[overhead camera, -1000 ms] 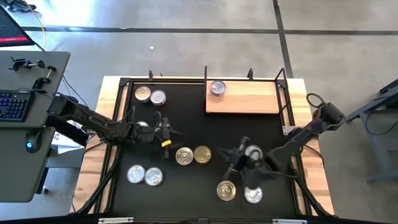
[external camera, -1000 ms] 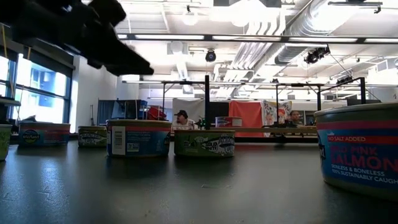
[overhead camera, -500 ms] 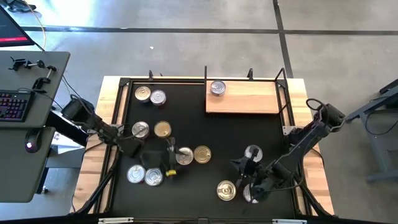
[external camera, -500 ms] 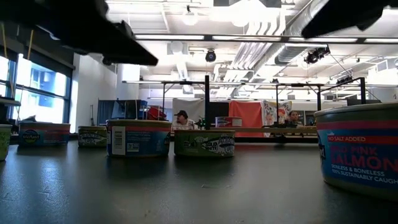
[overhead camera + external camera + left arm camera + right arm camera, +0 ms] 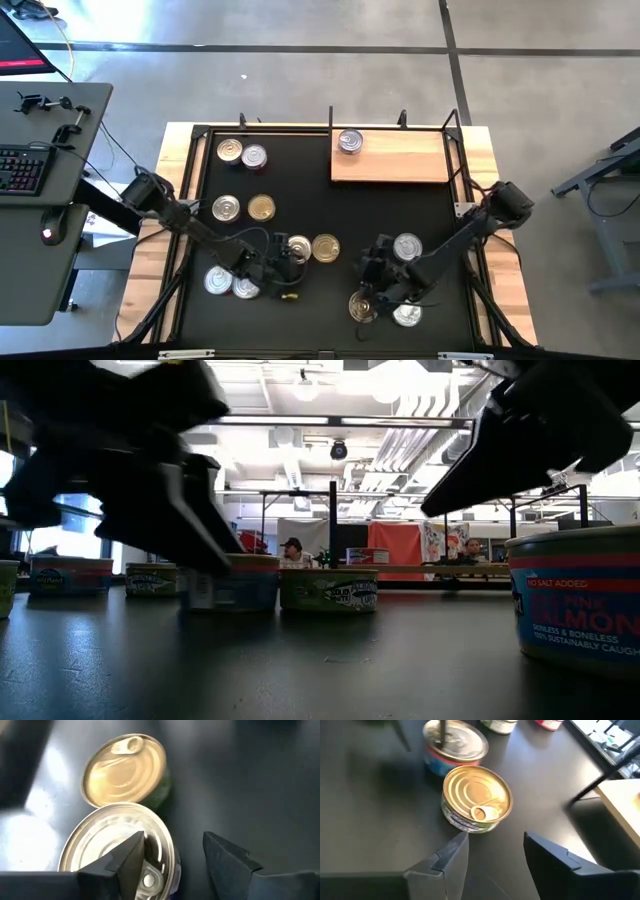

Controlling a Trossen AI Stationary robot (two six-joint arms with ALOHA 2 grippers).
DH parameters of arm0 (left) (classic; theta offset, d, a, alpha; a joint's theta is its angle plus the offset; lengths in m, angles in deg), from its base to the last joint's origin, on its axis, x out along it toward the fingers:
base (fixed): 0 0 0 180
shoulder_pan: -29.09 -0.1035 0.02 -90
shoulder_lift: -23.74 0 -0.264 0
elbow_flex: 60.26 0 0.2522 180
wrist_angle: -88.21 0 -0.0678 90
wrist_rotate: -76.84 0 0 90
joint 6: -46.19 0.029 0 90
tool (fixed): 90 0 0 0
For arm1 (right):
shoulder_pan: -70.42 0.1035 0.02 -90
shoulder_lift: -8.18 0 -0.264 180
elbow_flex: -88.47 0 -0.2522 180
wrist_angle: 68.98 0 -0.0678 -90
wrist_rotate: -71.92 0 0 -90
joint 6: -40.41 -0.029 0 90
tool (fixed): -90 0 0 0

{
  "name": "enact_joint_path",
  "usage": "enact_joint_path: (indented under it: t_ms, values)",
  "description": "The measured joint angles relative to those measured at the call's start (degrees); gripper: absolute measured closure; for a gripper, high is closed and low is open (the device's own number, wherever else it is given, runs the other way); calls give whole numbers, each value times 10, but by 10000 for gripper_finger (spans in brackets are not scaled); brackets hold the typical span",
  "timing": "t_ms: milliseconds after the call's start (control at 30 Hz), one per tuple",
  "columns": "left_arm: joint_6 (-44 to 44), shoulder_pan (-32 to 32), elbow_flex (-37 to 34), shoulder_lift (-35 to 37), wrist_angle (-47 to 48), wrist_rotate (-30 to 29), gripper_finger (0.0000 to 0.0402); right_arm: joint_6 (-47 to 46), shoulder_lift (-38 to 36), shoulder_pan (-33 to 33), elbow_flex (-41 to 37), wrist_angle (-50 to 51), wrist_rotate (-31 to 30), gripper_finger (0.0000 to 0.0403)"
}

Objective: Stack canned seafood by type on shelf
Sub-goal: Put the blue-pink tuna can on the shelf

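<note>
Fingers apart on my right gripper [image 5: 492, 857], nothing held; I'd centre them over the gold-topped tin [image 5: 477, 798] near the table's middle before closing.

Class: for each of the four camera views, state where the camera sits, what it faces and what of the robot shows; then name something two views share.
High: overhead, straight down; both arms, light-brown wooden shelf.
Low: tabletop level, facing the room; dark arm parts above.
Left wrist: left hand open over a silver-topped round tin.
Right wrist: right hand open near a gold-topped round tin.
Shared: that gold tin, also in high.
</note>
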Motion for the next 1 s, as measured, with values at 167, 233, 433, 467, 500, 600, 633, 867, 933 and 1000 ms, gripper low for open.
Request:
enact_joint_path:
  t_ms: [167,233,433,467,500,600,633,867,933,1000]
  values:
    - [-4,-11,1,-9,0,-4,269,50,-3,-2,0,-33,9,222]
    - [-3,-11,1,-5,7,-7,304,74,-3,0,0,-49,9,222]
    - [-3,-10,-1,9,15,4,394,145,-3,2,0,-82,16,222]
    - [-3,-9,-1,12,16,8,393,160,-3,2,0,-86,16,222]
    - [0,-8,-1,16,16,11,392,176,-3,2,0,-91,17,222]
    - [7,-1,-3,29,23,13,398,225,-3,-5,0,-111,18,222]
    - [6,1,-3,34,25,11,400,234,-3,-9,0,-122,18,222]
    - [6,8,-31,74,-8,-15,401,294,-2,-60,0,-200,77,219]
    - [6,8,-48,86,-33,-17,401,323,-2,-77,0,-220,122,211]
    - [3,8,-67,96,-68,-19,401,352,-2,-93,0,-238,161,197]
